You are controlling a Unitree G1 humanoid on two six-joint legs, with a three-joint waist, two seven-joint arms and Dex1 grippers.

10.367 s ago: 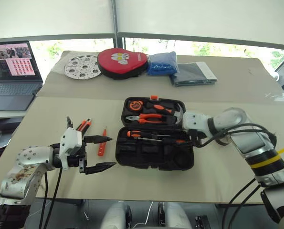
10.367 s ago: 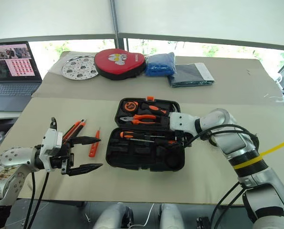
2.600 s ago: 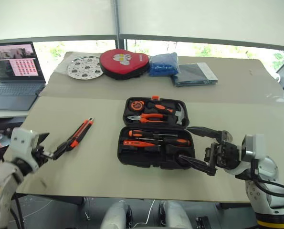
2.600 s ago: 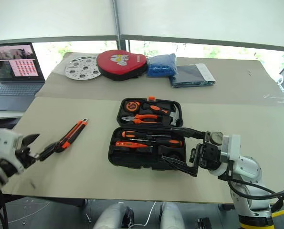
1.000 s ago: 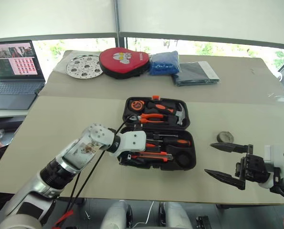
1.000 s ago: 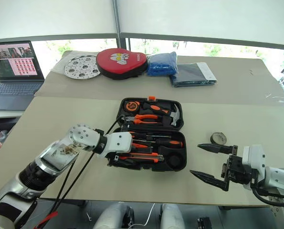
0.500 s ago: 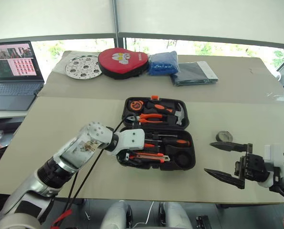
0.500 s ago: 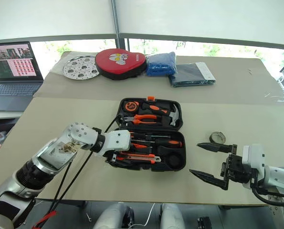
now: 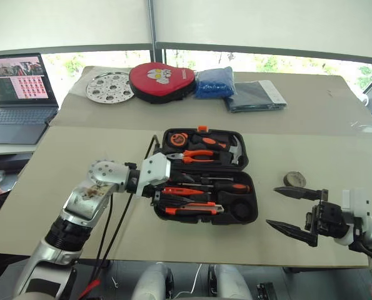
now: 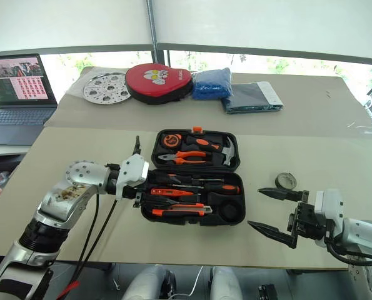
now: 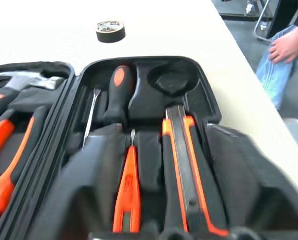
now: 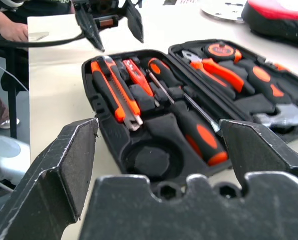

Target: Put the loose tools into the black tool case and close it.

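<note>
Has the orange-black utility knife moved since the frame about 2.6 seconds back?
Yes. The utility knife was in the left gripper, just over the black tool case; it now sits in the case's front slot.

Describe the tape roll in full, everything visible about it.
The tape roll is a small dark ring with a lighter, greyish face and a covered centre, lying flat on the beige table. It sits outside the open tool case, off the case's right end, just beyond the open right gripper. Nothing touches it but the table.
</note>
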